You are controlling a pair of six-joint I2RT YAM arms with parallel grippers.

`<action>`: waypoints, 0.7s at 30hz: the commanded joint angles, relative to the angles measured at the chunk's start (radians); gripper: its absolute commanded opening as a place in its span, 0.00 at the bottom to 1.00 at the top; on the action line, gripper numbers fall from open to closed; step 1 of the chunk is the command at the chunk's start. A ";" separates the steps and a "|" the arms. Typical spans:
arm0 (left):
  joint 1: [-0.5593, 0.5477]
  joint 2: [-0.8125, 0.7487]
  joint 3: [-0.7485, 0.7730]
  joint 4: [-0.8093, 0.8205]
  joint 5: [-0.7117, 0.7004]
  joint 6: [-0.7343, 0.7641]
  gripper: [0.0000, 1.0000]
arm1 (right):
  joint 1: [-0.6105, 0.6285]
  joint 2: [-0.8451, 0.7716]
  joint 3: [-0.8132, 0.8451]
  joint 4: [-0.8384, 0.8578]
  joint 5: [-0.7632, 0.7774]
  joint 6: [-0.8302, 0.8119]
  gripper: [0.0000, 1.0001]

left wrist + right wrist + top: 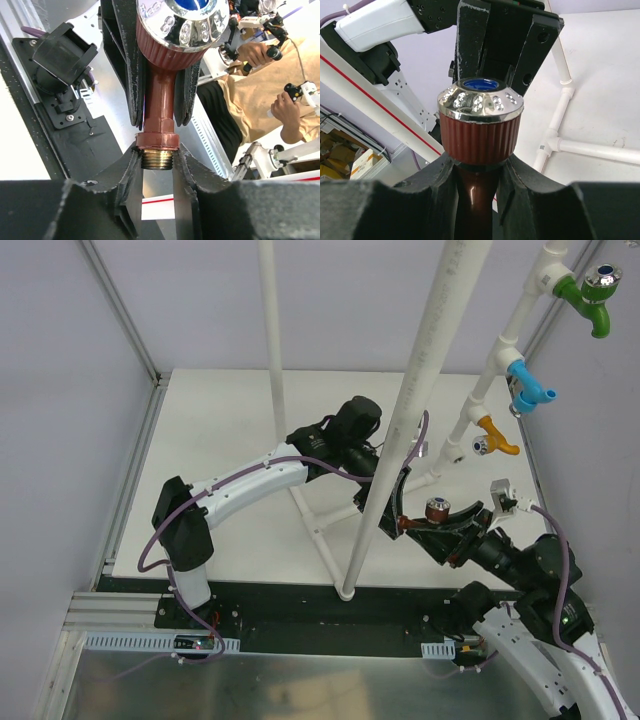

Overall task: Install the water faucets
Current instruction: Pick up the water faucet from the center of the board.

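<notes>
No printed word, brand, label or sign is legible in any view; the only marks near to characters stand on the chrome cap [182,17] of the brown faucet [159,105], upper centre of the left wrist view: raised groups of three shapes resembling the figure 8, spaced round the rim; whether digits or ornament cannot be told; the same groups show on the cap at centre of the right wrist view, less distinct; cartons [362,159] at lower left there are too blurred to read.
</notes>
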 commanded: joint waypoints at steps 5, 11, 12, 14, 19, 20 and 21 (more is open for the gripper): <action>-0.009 -0.009 0.055 0.026 0.085 -0.012 0.00 | -0.001 0.012 0.028 -0.012 -0.005 -0.012 0.00; -0.011 -0.005 0.063 0.027 0.107 -0.021 0.00 | -0.001 0.055 0.044 -0.040 -0.037 -0.050 0.26; -0.009 -0.006 0.063 0.027 0.108 -0.021 0.00 | -0.001 0.069 0.049 -0.049 -0.048 -0.061 0.29; -0.009 -0.009 0.064 0.029 0.112 -0.021 0.00 | -0.001 0.092 0.057 -0.058 -0.082 -0.076 0.34; -0.011 -0.006 0.066 0.029 0.113 -0.027 0.00 | -0.001 0.123 0.055 -0.046 -0.134 -0.079 0.46; -0.011 -0.005 0.064 0.029 0.115 -0.027 0.00 | -0.001 0.124 0.057 -0.043 -0.136 -0.084 0.47; -0.011 -0.005 0.066 0.029 0.116 -0.027 0.00 | 0.001 0.124 0.055 -0.044 -0.136 -0.085 0.47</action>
